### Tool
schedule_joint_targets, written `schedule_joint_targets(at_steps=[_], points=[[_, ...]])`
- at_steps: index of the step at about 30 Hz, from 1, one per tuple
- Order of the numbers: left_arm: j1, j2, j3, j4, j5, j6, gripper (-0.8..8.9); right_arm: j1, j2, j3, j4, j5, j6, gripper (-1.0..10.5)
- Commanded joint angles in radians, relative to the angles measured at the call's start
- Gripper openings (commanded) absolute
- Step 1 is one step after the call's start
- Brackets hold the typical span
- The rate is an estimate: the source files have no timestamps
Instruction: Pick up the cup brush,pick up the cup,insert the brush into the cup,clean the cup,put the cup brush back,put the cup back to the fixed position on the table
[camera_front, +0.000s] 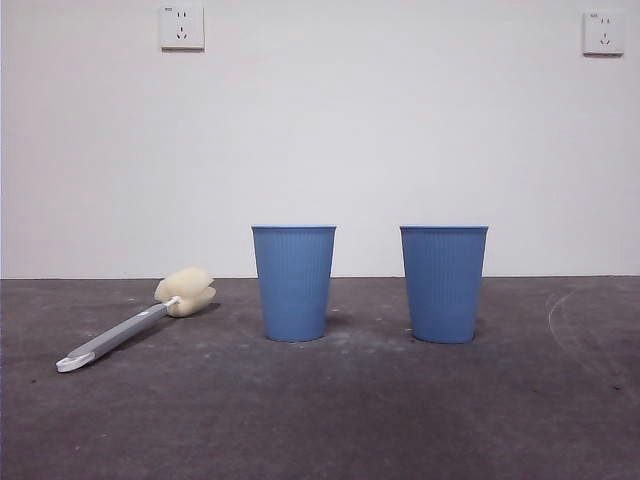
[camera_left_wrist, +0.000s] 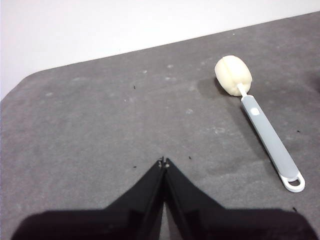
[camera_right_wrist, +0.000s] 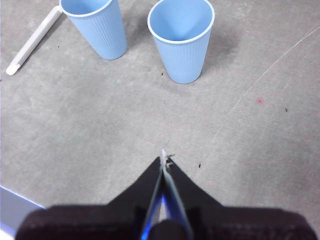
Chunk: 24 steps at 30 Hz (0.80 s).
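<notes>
The cup brush (camera_front: 135, 323) lies flat on the table (camera_front: 320, 420) at the left, its cream sponge head toward the wall and its white tip toward the camera. It also shows in the left wrist view (camera_left_wrist: 260, 117). Two blue ribbed cups stand upright and empty: one in the middle (camera_front: 293, 282), one to its right (camera_front: 443, 283). Both show in the right wrist view, the left one (camera_right_wrist: 97, 25) and the right one (camera_right_wrist: 182, 37). My left gripper (camera_left_wrist: 163, 162) is shut and empty, above the table short of the brush. My right gripper (camera_right_wrist: 164, 159) is shut and empty, short of the cups.
A white wall stands behind the table with two power sockets (camera_front: 182, 27) high up. The table's rounded far corner (camera_left_wrist: 20, 82) shows in the left wrist view. A small pink spot (camera_right_wrist: 260, 101) marks the table near the right cup.
</notes>
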Motion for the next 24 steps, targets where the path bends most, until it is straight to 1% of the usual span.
schedule_joint_targets(at_steps=[1, 3, 5, 6, 7, 10, 13, 15, 17, 19, 21, 23, 24], points=[[0.003, 0.011, -0.008, 0.005, -0.003, -0.008, -0.04, 0.001, 0.000, 0.004, 0.001, 0.002, -0.004, 0.0], [0.003, 0.021, -0.008, 0.005, -0.003, -0.008, -0.04, 0.001, 0.000, 0.004, 0.001, 0.002, -0.004, 0.0], [0.003, 0.030, -0.008, 0.005, -0.003, -0.008, -0.04, 0.004, -0.001, 0.004, -0.002, 0.023, -0.049, 0.0], [0.003, 0.035, -0.008, 0.005, -0.003, -0.008, -0.04, 0.004, -0.004, 0.004, -0.004, 0.047, -0.089, 0.0], [0.003, 0.040, -0.008, 0.005, -0.003, -0.008, -0.04, -0.002, -0.011, 0.004, -0.006, 0.078, -0.106, 0.0], [0.003, 0.050, -0.008, 0.004, -0.003, -0.009, -0.04, -0.027, -0.042, 0.004, -0.016, 0.146, -0.112, 0.0], [0.003, 0.062, -0.008, 0.005, -0.003, -0.009, -0.04, -0.093, -0.098, 0.004, -0.020, 0.143, -0.115, 0.0], [0.003, 0.069, -0.008, 0.005, -0.003, -0.009, -0.04, -0.143, -0.150, 0.004, 0.000, 0.142, -0.104, 0.0], [0.003, 0.078, -0.008, 0.005, -0.003, -0.009, -0.04, -0.197, -0.207, 0.000, 0.022, 0.143, -0.115, 0.0], [0.003, 0.088, -0.008, 0.005, -0.003, -0.009, -0.04, -0.243, -0.256, -0.016, 0.079, 0.142, -0.136, 0.0], [0.003, 0.097, -0.008, 0.005, -0.003, -0.009, -0.04, -0.292, -0.312, -0.063, 0.193, 0.137, -0.134, 0.0], [0.003, 0.107, -0.008, 0.005, -0.003, -0.009, -0.04, -0.333, -0.363, -0.133, 0.311, 0.130, -0.122, 0.0], [0.003, 0.112, -0.008, 0.004, -0.003, -0.009, -0.04, -0.357, -0.394, -0.183, 0.372, 0.127, -0.105, 0.0]])
